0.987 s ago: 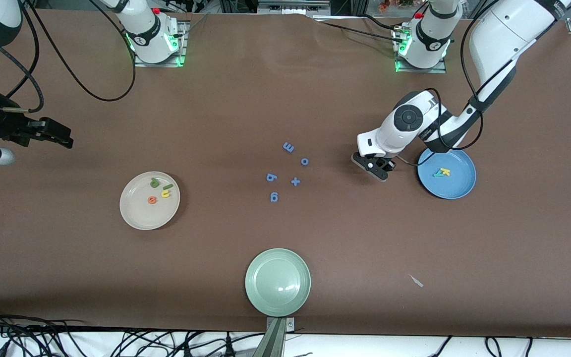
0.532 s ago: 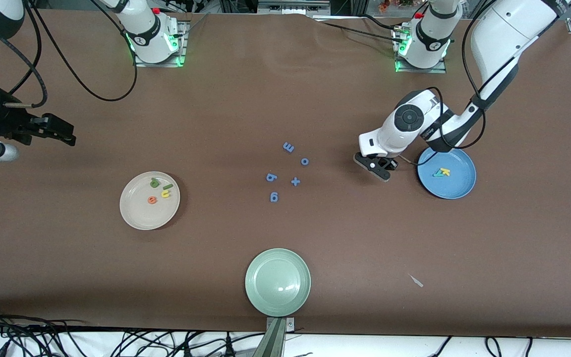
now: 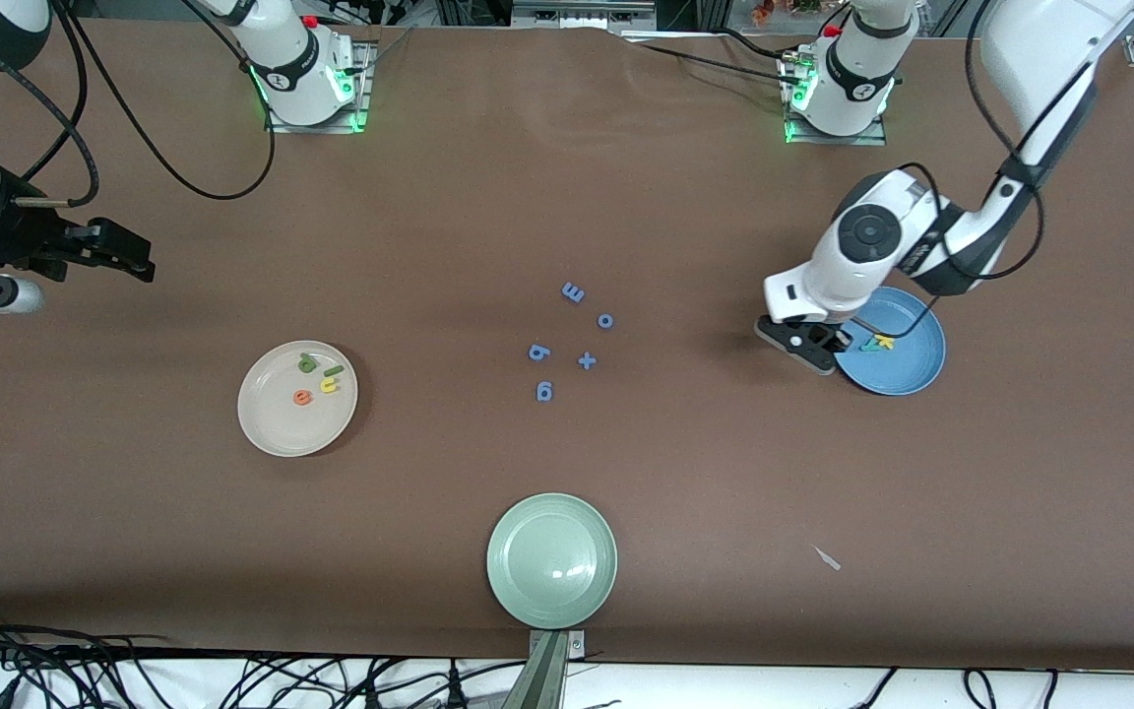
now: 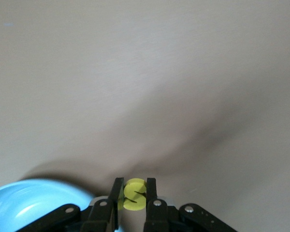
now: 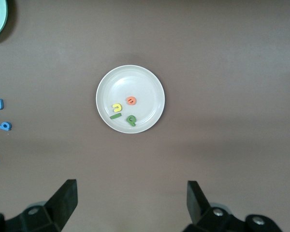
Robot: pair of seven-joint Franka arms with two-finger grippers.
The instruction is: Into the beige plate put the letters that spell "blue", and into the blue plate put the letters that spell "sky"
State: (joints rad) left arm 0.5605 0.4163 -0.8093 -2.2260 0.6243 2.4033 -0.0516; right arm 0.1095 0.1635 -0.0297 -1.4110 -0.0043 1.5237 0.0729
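The left hand (image 4: 131, 193) pinches the yellow s (image 4: 134, 194) over the blue plate (image 3: 907, 369) rim. The right hand (image 5: 130, 203) waits, splayed wide, over the tabletop (image 3: 567, 197).

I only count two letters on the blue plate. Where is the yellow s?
The yellow s is pinched in the left gripper, in the air at the edge of the blue plate, toward the left arm's end of the table.
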